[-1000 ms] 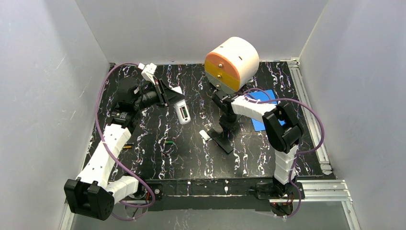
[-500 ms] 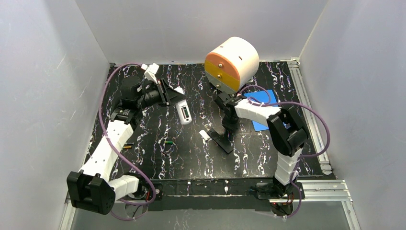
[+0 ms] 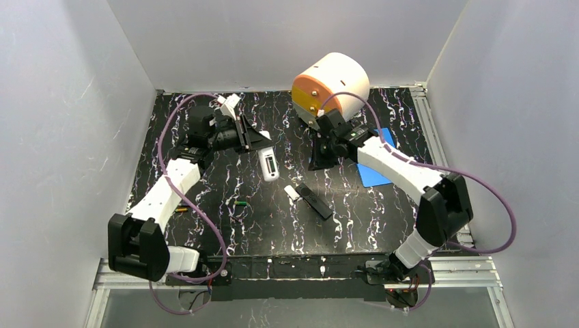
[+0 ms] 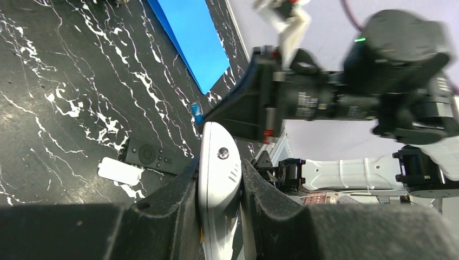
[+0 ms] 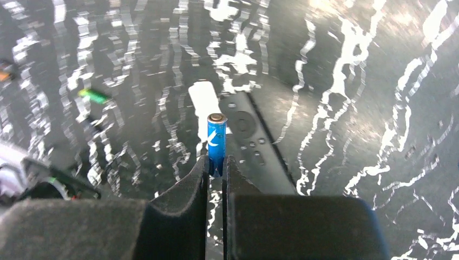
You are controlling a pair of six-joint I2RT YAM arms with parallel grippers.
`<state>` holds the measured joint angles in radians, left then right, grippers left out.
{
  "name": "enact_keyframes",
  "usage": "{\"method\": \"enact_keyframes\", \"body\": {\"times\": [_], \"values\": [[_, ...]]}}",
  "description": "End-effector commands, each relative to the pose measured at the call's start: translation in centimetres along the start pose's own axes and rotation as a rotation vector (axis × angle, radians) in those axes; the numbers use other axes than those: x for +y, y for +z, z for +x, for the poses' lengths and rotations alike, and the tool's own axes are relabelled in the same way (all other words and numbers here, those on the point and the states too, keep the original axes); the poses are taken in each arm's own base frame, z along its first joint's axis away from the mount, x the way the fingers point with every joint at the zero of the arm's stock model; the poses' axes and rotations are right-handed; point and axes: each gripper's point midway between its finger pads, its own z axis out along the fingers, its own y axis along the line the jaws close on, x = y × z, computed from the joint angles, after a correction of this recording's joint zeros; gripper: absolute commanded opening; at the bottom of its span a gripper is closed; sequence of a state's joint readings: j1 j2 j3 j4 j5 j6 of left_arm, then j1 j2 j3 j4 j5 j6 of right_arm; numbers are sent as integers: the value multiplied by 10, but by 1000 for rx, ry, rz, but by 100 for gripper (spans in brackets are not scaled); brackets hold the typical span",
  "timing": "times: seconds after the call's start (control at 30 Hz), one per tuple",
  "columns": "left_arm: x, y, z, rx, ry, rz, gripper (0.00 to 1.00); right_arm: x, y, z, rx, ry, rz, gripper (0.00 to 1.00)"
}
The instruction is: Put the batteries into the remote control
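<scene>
over marbled black table (image 3: 382, 225), right gripper (image 5: 216, 162) pinches blue battery (image 5: 216, 138).

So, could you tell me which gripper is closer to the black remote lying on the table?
Right. The right gripper, pinching a blue battery, hovers just beyond the black remote; the left gripper, holding the white remote, is farther off, to its left.
</scene>
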<state>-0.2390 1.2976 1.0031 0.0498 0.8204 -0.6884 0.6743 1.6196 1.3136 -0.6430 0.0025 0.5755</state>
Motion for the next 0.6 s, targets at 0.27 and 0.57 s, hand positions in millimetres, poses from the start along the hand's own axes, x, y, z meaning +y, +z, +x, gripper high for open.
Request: {"method": "enact_keyframes", "body": {"times": [0.27, 0.57], "values": [[0, 35, -7, -11, -54, 101, 0, 120, -121, -49, -157, -316, -535, 8], [10, 49, -8, 1, -135, 102, 0, 124, -123, -29, -39, -373, -515, 9]]}}
